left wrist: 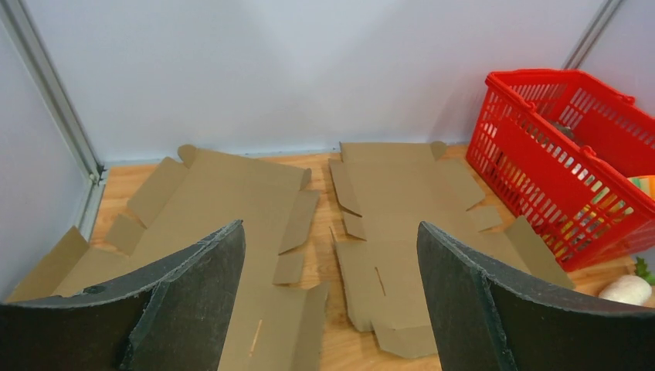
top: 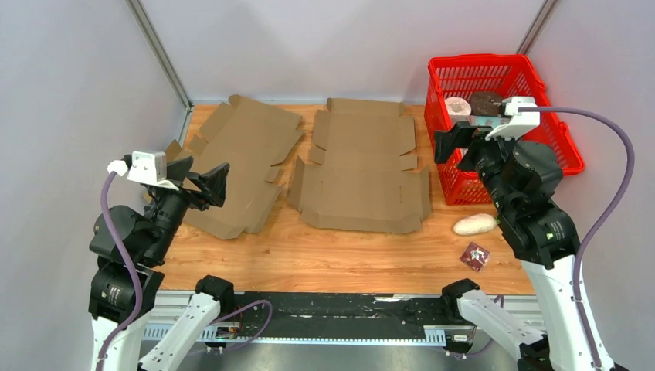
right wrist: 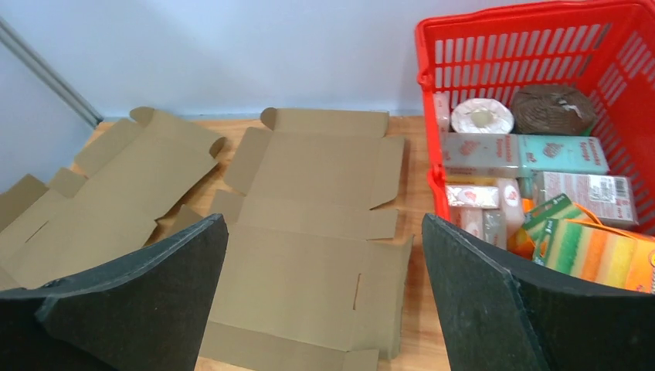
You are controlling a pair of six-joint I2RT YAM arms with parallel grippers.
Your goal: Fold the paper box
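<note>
Since both hands are up off the worktop point(top: 332, 255) with nothing in them, left hand point(top: 199, 176) and right hand point(top: 457, 148) each spread wide, I'd say no folding has started. The centre blank point(top: 361, 174) lies flat at 12 o'clock from the bases. A second one, the left blank point(top: 239, 166), sits at 10 o'clock, with its flaps just beside the centre one's.

My worry is that flat card gives a finger no edge to get under. I think a push would just skate it across the wood, or drag the neighbour's flaps along. A clumsy lift could also crease a panel off its score line.

The red basket point(top: 502, 116) at 2 o'clock crowds the right arm, right next to the centre blank's side. A white lump point(top: 474, 224) and a small red packet point(top: 474, 256) lie around 2 o'clock, right where that arm might sweep.
</note>
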